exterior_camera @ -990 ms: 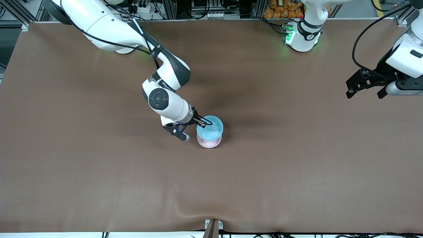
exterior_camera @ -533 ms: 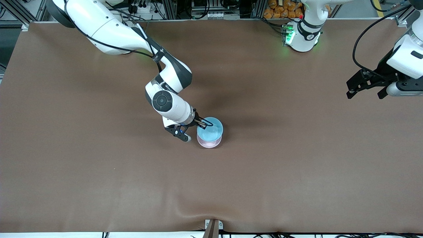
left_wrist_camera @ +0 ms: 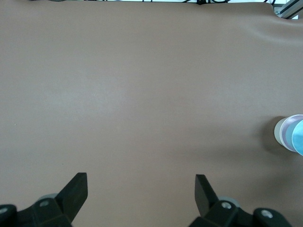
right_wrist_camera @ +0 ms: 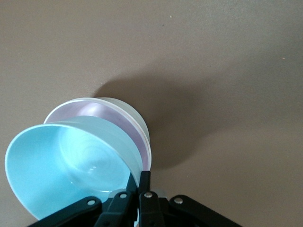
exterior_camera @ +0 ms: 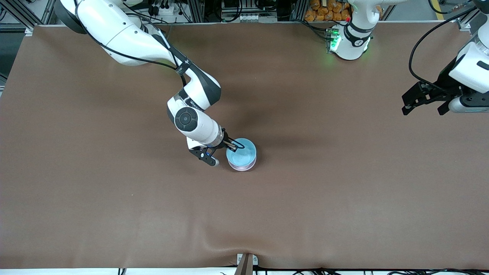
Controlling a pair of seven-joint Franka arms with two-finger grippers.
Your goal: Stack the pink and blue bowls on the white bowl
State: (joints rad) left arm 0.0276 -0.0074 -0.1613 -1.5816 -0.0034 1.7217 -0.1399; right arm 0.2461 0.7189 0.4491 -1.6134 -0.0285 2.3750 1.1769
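My right gripper [exterior_camera: 233, 144] is shut on the rim of the light blue bowl [exterior_camera: 241, 152] at mid table. It holds the bowl tilted, partly in the pale pink bowl [exterior_camera: 242, 167] below. In the right wrist view the blue bowl [right_wrist_camera: 57, 161] leans into the pink bowl [right_wrist_camera: 102, 116], which is nested in the white bowl [right_wrist_camera: 130, 112]; the gripper [right_wrist_camera: 140, 182] pinches the blue rim. My left gripper [exterior_camera: 423, 109] is open and empty, waiting above the left arm's end of the table. The left wrist view shows its gripper [left_wrist_camera: 141, 182] over bare mat, with the stack [left_wrist_camera: 288, 132] far off.
The brown mat [exterior_camera: 305, 198] covers the whole table with a small ridge at the edge nearest the front camera. The left arm's base [exterior_camera: 349, 42] stands at the top edge. A metal bracket [exterior_camera: 246, 261] sits at the table's near edge.
My right gripper has lowered the blue bowl further over the pink bowl, so less pink shows. The left arm has barely shifted.
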